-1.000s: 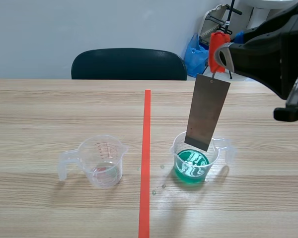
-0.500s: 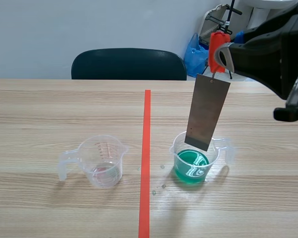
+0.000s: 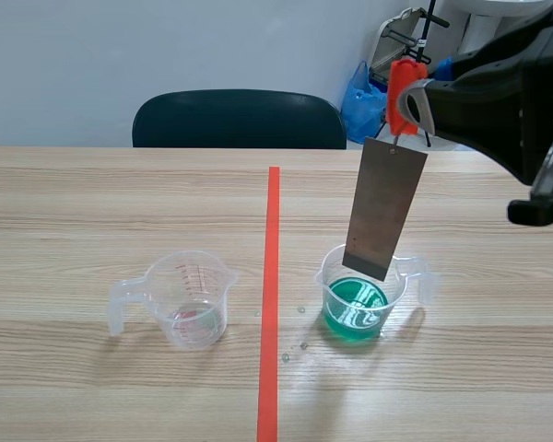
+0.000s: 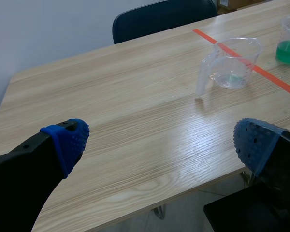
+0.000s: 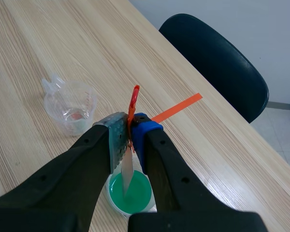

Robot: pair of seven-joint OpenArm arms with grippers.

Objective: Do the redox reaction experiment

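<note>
A grey metal strip (image 3: 383, 210) hangs from an orange clip (image 3: 404, 94), and my right gripper (image 3: 413, 103) is shut on that clip high over the table. The strip's lower end dips just inside the rim of a clear beaker of green liquid (image 3: 357, 308). In the right wrist view the clip (image 5: 132, 107) is pinched between the pads, with the strip (image 5: 127, 171) pointing down at the green beaker (image 5: 131, 195). A second clear beaker (image 3: 189, 301), holding a little clear liquid, stands left of the tape line. My left gripper (image 4: 159, 142) is open above the table top, far from that beaker (image 4: 231, 64).
A dark chair (image 3: 239, 119) stands at the table's far side. A blue bag (image 3: 361, 98) and a rack lie behind it at the right. A few droplets (image 3: 301, 345) dot the wood near the green beaker.
</note>
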